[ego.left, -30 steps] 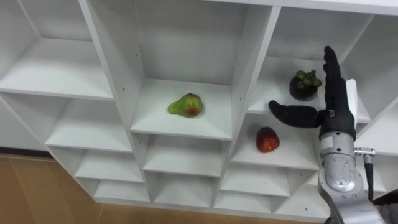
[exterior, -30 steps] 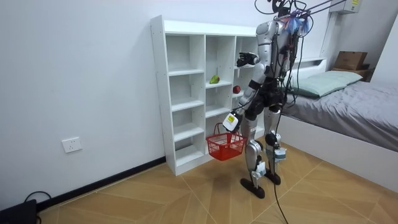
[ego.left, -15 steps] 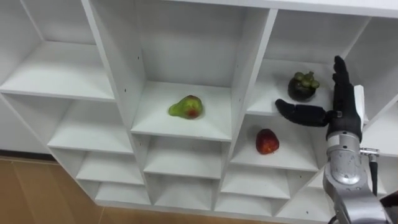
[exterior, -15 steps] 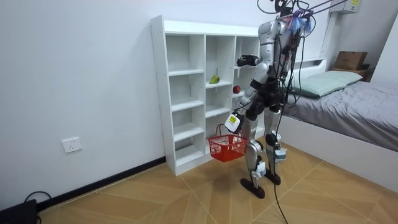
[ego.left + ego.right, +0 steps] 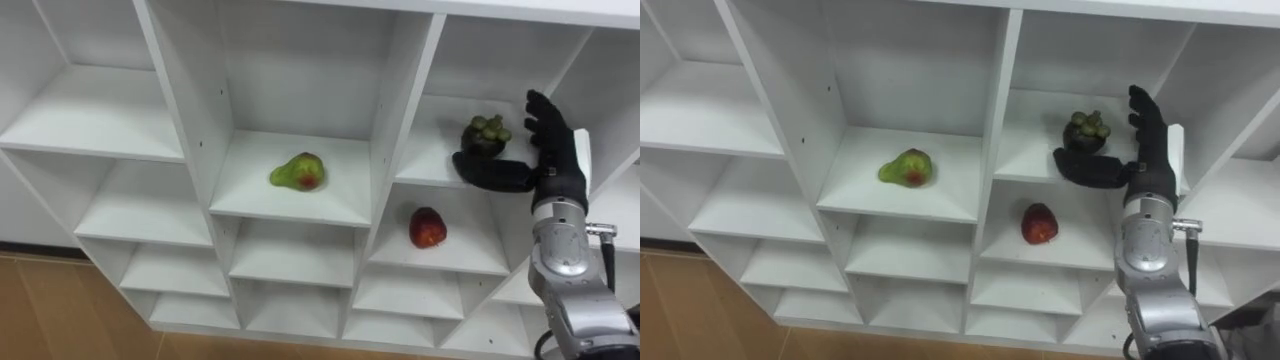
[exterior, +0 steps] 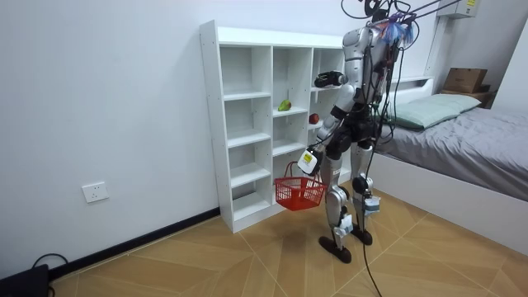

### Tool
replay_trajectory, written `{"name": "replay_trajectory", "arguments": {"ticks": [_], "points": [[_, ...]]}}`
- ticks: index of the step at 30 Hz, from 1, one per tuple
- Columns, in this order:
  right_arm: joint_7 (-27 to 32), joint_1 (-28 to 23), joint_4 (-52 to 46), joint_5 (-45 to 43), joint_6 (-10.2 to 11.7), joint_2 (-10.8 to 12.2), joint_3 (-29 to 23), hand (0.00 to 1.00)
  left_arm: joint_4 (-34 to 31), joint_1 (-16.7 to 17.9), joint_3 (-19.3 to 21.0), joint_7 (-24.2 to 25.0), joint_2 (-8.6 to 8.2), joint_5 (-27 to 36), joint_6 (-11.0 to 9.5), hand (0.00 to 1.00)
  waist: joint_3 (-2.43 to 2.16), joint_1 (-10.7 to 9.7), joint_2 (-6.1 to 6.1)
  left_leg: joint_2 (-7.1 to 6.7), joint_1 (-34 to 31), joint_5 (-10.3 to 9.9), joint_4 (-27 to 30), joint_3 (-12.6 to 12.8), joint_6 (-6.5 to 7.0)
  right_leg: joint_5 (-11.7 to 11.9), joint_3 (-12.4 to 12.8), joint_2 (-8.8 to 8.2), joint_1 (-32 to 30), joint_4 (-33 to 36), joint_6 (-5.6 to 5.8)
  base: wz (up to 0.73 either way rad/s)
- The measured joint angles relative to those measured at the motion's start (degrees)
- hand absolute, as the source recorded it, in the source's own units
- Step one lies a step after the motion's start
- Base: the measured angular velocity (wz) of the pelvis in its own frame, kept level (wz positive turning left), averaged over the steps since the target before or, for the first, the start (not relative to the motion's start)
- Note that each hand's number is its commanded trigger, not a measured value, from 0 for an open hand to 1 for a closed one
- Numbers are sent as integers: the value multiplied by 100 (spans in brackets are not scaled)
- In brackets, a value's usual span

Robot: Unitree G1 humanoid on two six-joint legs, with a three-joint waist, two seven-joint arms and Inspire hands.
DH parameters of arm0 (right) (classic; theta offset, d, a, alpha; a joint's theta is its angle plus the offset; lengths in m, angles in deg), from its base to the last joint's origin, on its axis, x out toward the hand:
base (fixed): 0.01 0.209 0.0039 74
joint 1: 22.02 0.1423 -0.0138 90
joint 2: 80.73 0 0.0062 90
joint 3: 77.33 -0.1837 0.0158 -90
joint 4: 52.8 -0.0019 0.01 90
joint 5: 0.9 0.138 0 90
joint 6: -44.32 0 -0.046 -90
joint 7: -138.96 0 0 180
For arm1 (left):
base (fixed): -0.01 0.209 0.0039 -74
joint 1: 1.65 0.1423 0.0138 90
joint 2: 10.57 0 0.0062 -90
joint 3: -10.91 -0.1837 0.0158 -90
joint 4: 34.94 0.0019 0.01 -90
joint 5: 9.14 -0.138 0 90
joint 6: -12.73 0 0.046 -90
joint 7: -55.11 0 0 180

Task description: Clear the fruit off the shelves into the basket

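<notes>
The robot stood facing the white shelf unit (image 5: 390, 130), with a bed (image 6: 470, 136) behind it. Its right robot hand (image 5: 548, 165) was raised into the unit's upper right compartment, spread wide open and holding nothing. The fingers (image 5: 545, 115) stood upright just to the right of a dark mangosteen (image 5: 484, 137). The thumb (image 5: 490, 172) reached across in front of and below the fruit, close to it, though I cannot tell whether it touched. The mangosteen sat on that compartment's shelf. A green pear with a red blush (image 5: 298, 171) lay in the unit's middle column, on a shelf a little lower than the mangosteen's. A red apple (image 5: 428, 227) lay in the compartment directly under the mangosteen. In the room view, low in front of the unit, a red basket (image 6: 299, 191) hung by its handle from the left robot hand (image 6: 307, 161), which was closed on the handle.
</notes>
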Motion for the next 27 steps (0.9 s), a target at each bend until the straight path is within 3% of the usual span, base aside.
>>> {"name": "replay_trajectory", "arguments": {"ticks": [3, 14, 22, 27], "points": [[19, 9, 88, -21, 5, -32, -94, 100, 14, 8, -2, 5, 0, 4, 2, 100, -16, -3, -59, -2, 7, 3, 13, -46, -5, 0, -29, 2, 11, -2, 0, 7], [-55, 72, 191, -155, 4, -53, -123, 100, 72, -9, -1, 24, 23, 7, -2, 100, 29, 47, -126, -3, 21, 5, 16, -61, -7, 0, -26, 0, 27, -14, 0, 0], [-181, 75, 189, -155, 0, -51, -116, 100, 60, -17, 5, 21, 29, 2, 0, 100, 11, 36, -157, 2, -3, 4, 30, -62, -6, 0, -35, -6, 18, -14, 0, 0], [-186, 75, 188, -156, -14, -50, -116, 100, 38, -40, 5, 23, 30, 3, 3, 100, -19, 29, -108, -3, -7, 5, 59, -62, -6, 0, -33, -5, 19, -10, 0, 0]]}}
